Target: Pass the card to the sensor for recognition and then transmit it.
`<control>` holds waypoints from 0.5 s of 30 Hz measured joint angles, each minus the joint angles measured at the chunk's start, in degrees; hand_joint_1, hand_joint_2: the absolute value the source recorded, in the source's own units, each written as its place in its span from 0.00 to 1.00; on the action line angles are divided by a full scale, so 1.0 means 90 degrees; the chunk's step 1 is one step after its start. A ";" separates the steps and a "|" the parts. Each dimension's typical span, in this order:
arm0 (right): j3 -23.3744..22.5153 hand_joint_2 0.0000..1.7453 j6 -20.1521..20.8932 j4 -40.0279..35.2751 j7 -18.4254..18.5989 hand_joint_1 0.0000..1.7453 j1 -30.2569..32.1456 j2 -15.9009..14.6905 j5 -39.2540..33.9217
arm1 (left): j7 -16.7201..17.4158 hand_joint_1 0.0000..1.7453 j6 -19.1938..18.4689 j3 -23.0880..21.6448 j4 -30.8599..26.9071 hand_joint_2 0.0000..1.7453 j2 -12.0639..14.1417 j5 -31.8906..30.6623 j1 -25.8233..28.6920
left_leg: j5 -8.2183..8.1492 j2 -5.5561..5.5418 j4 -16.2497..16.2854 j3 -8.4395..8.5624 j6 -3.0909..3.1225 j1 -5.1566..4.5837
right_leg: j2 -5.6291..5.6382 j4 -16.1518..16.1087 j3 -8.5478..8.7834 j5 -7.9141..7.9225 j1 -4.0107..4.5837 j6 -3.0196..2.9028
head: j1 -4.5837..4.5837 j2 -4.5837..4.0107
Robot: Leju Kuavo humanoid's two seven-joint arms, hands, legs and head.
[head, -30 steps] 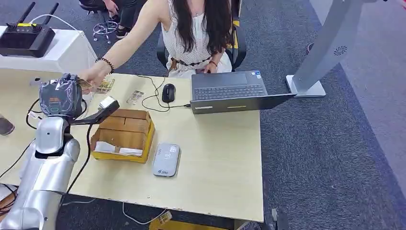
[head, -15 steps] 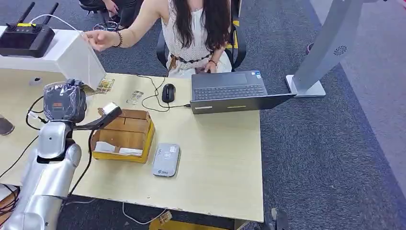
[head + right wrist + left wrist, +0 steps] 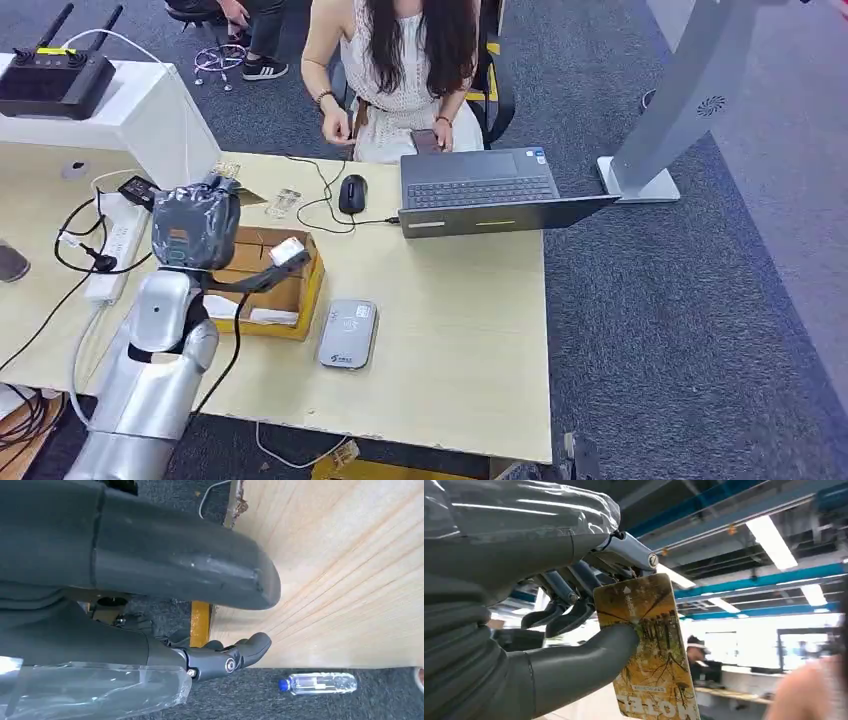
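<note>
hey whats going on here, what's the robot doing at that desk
The robot's left hand pinches a yellow card between thumb and fingers, raised above the cardboard box on the wooden table. The grey card sensor lies flat just beside that box, and the card is not yet over it. The right hand hangs below the table edge, holding nothing. Across the table, a person sits behind a laptop.

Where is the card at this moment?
The card is pinched in the left hand, seen in the left wrist view. In the head view, that hand is on the left, above the cardboard box, near the sensor.
</note>
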 joint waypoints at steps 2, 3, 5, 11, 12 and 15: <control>0.0029 0.00 -0.0015 0.0000 0.0000 0.00 0.0001 0.0000 -0.0036 | 0.0019 1.00 -0.0073 -0.0236 -0.0148 1.00 -0.0153 -0.0010 0.0068 | 0.0000 0.0000 0.0000 0.0000 0.0000 0.0000 | 0.0000 0.0000 0.0000 0.0000 0.0000 0.0000 | 0.0000 0.0000; 0.0051 0.00 -0.0015 0.0000 0.0000 0.00 0.0003 0.0000 -0.0051 | 0.0041 1.00 -0.0114 -0.0337 -0.0216 1.00 -0.0201 -0.0012 0.0099 | 0.0000 0.0001 0.0000 0.0000 0.0000 0.0000 | 0.0000 0.0000 0.0000 0.0000 0.0000 0.0000 | -0.0002 0.0000; 0.0092 0.00 -0.0015 0.0000 0.0002 0.00 0.0008 0.0000 -0.0075 | 0.0065 1.00 -0.0206 -0.0511 -0.0298 1.00 -0.0298 -0.0012 0.0142 | 0.0000 0.0001 0.0000 0.0002 0.0000 0.0001 | 0.0001 0.0000 -0.0001 0.0001 0.0000 0.0000 | 0.0000 0.0000; 0.0134 0.00 -0.0036 -0.0002 0.0029 0.00 0.0022 0.0000 -0.0187 | 0.0238 1.00 -0.0850 -0.0811 -0.0347 1.00 -0.0468 0.0005 0.0266 | 0.0001 0.0001 -0.0001 0.0003 -0.0001 0.0005 | 0.0002 0.0003 -0.0001 0.0000 0.0004 -0.0001 | -0.0002 0.0000; 0.0141 0.00 -0.0041 -0.0002 0.0032 0.00 0.0025 0.0000 -0.0197 | 0.0286 1.00 -0.0937 -0.0852 -0.0345 1.00 -0.0500 0.0005 0.0297 | 0.0001 0.0003 -0.0001 0.0003 -0.0001 0.0005 | 0.0003 0.0003 -0.0002 0.0000 0.0004 -0.0001 | -0.0002 0.0000; 0.0148 0.00 -0.0044 -0.0005 0.0036 0.00 0.0037 0.0000 -0.0226 | 0.0340 1.00 -0.1046 -0.0925 -0.0330 1.00 -0.0551 0.0005 0.0339 | 0.0001 0.0002 -0.0001 0.0001 -0.0001 0.0005 | 0.0002 0.0003 -0.0003 0.0000 0.0004 0.0000 | 0.0000 0.0000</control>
